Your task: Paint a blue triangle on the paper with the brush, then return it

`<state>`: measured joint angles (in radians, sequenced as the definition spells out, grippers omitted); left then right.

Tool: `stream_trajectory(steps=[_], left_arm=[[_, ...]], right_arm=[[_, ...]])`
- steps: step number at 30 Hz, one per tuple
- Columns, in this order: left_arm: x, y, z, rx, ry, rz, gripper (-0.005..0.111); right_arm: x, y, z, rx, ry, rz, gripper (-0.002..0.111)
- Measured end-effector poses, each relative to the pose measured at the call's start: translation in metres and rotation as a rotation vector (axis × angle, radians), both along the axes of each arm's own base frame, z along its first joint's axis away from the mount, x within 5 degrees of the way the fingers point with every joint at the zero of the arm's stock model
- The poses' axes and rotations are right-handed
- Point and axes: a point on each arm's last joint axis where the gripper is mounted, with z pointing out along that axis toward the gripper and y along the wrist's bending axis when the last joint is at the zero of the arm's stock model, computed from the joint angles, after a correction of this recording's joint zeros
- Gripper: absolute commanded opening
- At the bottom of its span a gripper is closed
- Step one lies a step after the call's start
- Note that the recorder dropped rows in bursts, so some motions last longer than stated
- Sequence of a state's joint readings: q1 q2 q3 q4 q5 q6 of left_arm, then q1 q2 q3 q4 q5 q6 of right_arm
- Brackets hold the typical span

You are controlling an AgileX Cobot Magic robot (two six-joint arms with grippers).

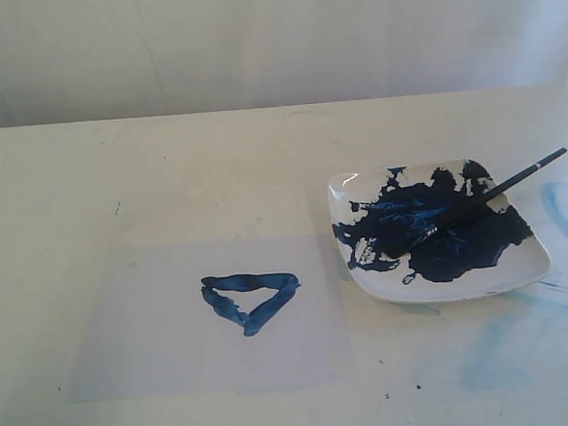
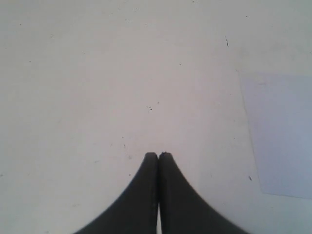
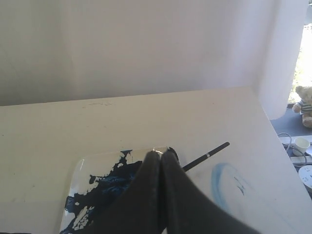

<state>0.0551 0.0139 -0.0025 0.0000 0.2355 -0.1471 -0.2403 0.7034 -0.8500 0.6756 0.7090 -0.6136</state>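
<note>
Exterior view, obs.: blue triangle (image 1: 252, 282) sits on the paper (image 1: 137, 340), a bit toward the plate side of mid-sheet. Outline closed, 3 strokes joined; flat side far from camera, apex toward near edge.

Brush (image 1: 488, 197) lies across the plate (image 1: 345, 191), w/ nothing holding it. Bristle end is down in the dark paint blotch (image 1: 462, 244) near plate centre. Handle passes over the far-right rim and overhangs the counter (image 1: 164, 173).

Long axis: diagonal in this view, lower-left (bristles) to upper-right (handle end). We judge the rim props the handle, so the wet tip stays on the plate, not on the counter, and the shaft is left free for a pick-up.

Left wrist view: left fingers (image 2: 146, 185) pressed together, nothing between them, over bare counter. Paper edge (image 2: 282, 136) off to one side, so this arm is parked clear of the wet strokes.

Right wrist view: right fingers (image 3: 180, 195) also closed tip to tip and empty, above the plate; brush handle (image 3: 207, 156) shows just past them, not touched.

Pale-blue smears (image 1: 567, 213) on counter beyond plate, unrelated to the triangle.

Judgement: paint step looks done and brush looks put back, w/ both arms apart from the work.
</note>
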Motion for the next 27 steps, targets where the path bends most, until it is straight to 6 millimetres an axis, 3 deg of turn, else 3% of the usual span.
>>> stream_trajectory(steps=[27], left_arm=[[-0.0004,-0.0015,0.0004,0.01,-0.008,-0.042,0.0]], right_arm=[[0.0,0.0,0.0,0.0,0.0,0.0,0.0]])
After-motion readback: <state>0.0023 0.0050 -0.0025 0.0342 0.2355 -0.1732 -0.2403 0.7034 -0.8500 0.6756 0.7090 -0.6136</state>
